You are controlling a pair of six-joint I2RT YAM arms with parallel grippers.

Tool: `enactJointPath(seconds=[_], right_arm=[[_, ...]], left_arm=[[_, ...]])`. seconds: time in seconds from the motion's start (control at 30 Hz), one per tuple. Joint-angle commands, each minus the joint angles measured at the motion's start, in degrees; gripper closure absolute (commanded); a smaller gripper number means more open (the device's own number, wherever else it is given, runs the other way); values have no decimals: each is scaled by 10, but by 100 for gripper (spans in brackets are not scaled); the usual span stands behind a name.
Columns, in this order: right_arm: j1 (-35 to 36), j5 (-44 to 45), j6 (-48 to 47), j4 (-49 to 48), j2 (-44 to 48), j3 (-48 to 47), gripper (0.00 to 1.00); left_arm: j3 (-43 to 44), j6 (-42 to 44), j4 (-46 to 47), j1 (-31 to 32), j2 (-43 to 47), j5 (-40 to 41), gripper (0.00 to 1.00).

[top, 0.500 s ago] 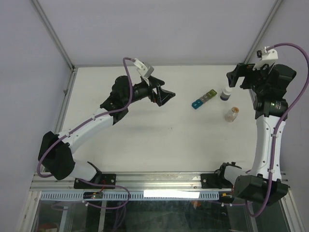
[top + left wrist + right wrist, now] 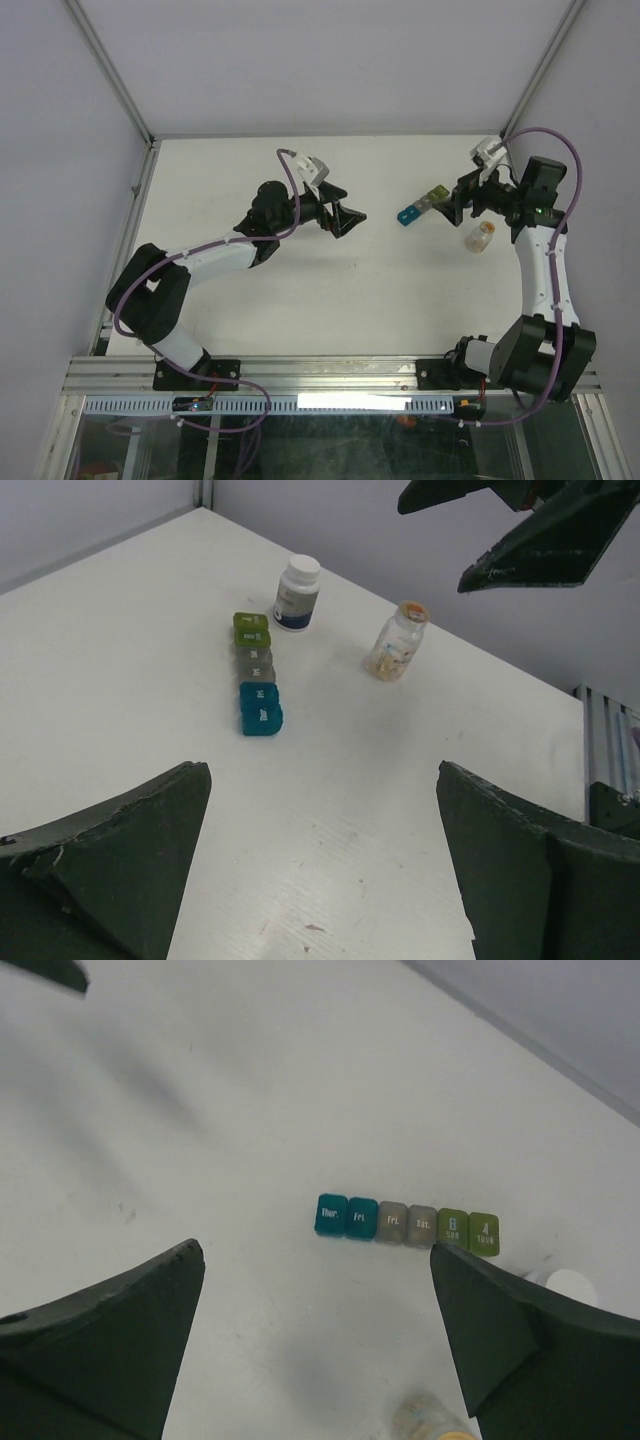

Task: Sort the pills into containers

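The containers (image 2: 420, 207) are a short strip of joined teal, grey and yellow-green compartments, all lids shut, on the white table right of centre. They also show in the left wrist view (image 2: 257, 673) and the right wrist view (image 2: 405, 1223). A clear pill bottle with an orange cap (image 2: 481, 236) stands near them, also in the left wrist view (image 2: 397, 642). A white-capped bottle (image 2: 297, 592) stands beside the strip's green end. My left gripper (image 2: 345, 218) is open and empty, left of the strip. My right gripper (image 2: 455, 203) is open and empty above the white bottle.
The table (image 2: 330, 300) has a metal rail along its left edge and grey walls at the back. The right gripper's fingers show at the upper right of the left wrist view (image 2: 530, 540). A left finger shows at the right wrist view's corner (image 2: 45, 970).
The right arm has swung down and left, bringing its gripper over the white bottle beside the strip. The left arm has folded in and its gripper shifted slightly right.
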State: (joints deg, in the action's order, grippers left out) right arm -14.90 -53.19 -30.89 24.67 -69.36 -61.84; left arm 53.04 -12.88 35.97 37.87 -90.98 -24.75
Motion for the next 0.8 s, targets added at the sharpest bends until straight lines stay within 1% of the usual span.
enactJointPath(seconds=[0.0,0.03,0.07,0.13,0.27,0.33,0.47,0.57,0.7,0.77], right_arm=[[6,-131,-476,122,-62,1,2],[12,-116,-590,180,-91,-12,1],[19,-87,-674,230,-130,-35,1],[32,-30,-767,312,-216,-99,2],[40,19,-987,498,-388,-256,16],[52,27,-982,513,-442,-319,18],[83,94,-921,427,-489,-366,17],[99,131,-914,442,-532,-424,19],[115,168,-903,434,-564,-445,20],[122,186,-902,439,-579,-455,22]], left_arm=[[-3,38,100,-1,-29,-6,1],[-4,46,113,-1,-40,-3,1],[-5,55,127,-1,-52,0,1],[-4,67,155,-1,-76,10,2],[-6,94,193,-2,-112,12,4],[-13,114,193,-2,-119,-3,5],[-39,136,196,-2,-119,-21,5],[-59,158,193,-2,-121,-28,5],[-59,172,172,-2,-122,-30,6],[-65,179,173,-2,-117,-30,6]])
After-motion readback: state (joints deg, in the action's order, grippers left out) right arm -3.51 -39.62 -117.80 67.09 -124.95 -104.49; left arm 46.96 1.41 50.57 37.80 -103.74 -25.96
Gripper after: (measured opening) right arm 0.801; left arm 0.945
